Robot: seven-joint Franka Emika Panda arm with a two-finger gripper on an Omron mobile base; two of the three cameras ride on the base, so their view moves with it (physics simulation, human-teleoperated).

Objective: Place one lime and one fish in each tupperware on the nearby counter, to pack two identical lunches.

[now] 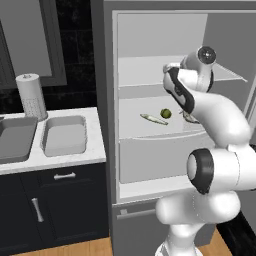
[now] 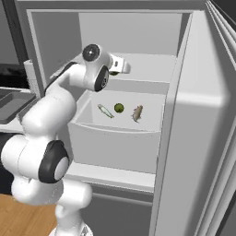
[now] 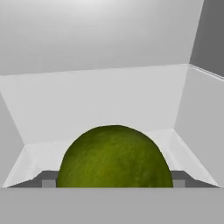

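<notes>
My gripper is inside the open fridge, raised above the middle shelf, and is shut on a green lime that bulges between the fingertips in the hand view. A dark green edge of that lime shows under the hand. On the shelf below lie a slim fish, a second lime and another fish. Two grey tupperwares sit on the white counter left of the fridge. The shelf's fish and lime also show past my arm.
The darker tupperware lies left of the other. A paper towel roll stands behind them. The fridge door hangs open on the right, and a deep drawer front sits below the shelf.
</notes>
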